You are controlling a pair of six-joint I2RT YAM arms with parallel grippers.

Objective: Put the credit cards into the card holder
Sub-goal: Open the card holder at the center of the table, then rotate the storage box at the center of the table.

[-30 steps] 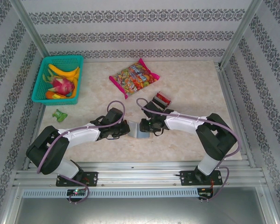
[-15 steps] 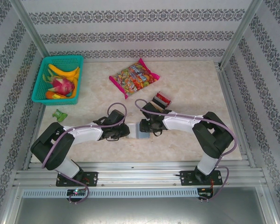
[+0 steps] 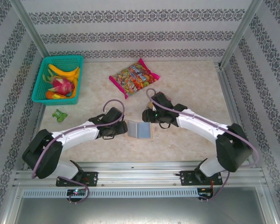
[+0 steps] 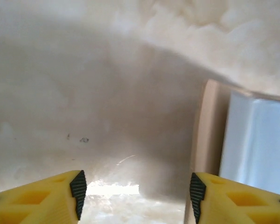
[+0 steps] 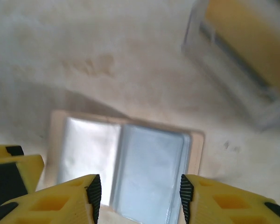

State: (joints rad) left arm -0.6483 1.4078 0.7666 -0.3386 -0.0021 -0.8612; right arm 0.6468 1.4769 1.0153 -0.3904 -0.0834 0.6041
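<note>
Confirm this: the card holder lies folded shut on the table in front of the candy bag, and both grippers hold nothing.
Wrong on one count: the card holder lies spread open, clear pockets up, as the right wrist view shows. It is in front of the candy bag, and the left gripper and right gripper hold nothing.

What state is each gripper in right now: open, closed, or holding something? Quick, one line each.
Left gripper: open, holding nothing, beside the card holder.
Right gripper: open, holding nothing.
</note>
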